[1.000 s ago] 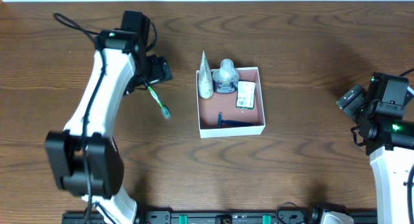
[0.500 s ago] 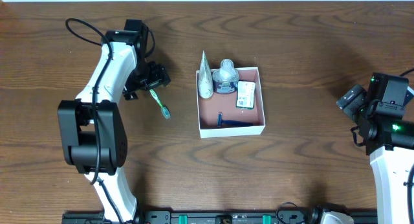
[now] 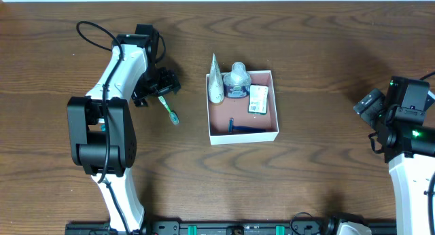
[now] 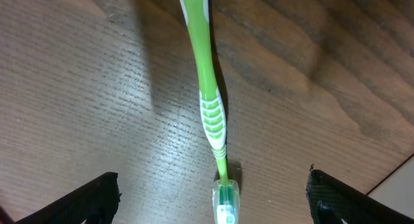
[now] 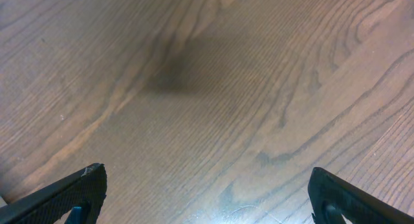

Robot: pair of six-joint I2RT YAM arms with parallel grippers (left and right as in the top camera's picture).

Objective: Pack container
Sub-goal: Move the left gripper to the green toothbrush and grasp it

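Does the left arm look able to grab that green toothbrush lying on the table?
Probably yes. The left gripper hangs right over one end of the toothbrush, its jaws wide open on either side of it, and only the wooden table shows around it, so nothing seems to block a grasp.

With my left gripper (image 4: 217,199) spread wide, the green toothbrush (image 4: 210,101) lies lengthwise between the jaws, and there is bare table (image 4: 97,88) either side of it. My right gripper's (image 5: 207,198) wide jaws frame only bare table, so there is free passage ahead.

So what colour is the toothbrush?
The toothbrush is bright green with white stripes, clearest in the left wrist view.
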